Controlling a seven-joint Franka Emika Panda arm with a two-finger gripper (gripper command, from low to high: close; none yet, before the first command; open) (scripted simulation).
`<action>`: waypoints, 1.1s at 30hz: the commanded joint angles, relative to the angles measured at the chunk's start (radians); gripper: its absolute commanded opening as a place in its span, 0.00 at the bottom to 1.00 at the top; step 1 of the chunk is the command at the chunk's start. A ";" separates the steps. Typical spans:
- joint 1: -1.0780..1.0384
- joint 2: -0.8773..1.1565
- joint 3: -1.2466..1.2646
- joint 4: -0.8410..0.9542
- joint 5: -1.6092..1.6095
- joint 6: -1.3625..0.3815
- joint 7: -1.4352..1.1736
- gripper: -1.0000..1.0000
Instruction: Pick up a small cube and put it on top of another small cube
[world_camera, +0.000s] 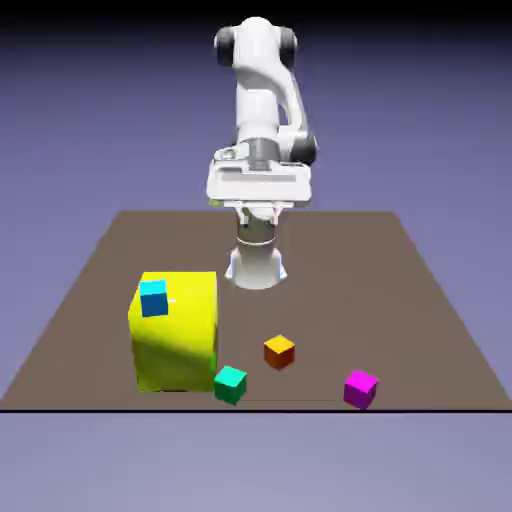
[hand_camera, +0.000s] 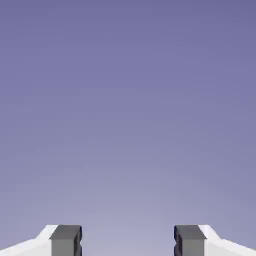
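Four small cubes are spread over the brown table. An orange cube lies near the middle front, a green cube at the front edge, and a magenta cube at the front right. A cyan cube shows against the upper left corner of a large yellow block. My gripper hangs high above the table's far half, well away from every cube. In the hand view the gripper is open, its grey fingertips far apart with only backdrop between them.
The large yellow block stands tall at the exterior view's left, right beside the green cube. The white arm's base stands at the table's far middle. The front edge of the table runs just below the green and magenta cubes.
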 joint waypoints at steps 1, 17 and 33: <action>0.008 0.036 0.007 0.029 -0.009 -0.027 -0.008 0.50; 0.128 0.616 0.117 0.485 -0.156 -0.451 -0.132 0.50; 0.229 1.140 0.182 0.832 -0.297 -0.701 -0.210 0.50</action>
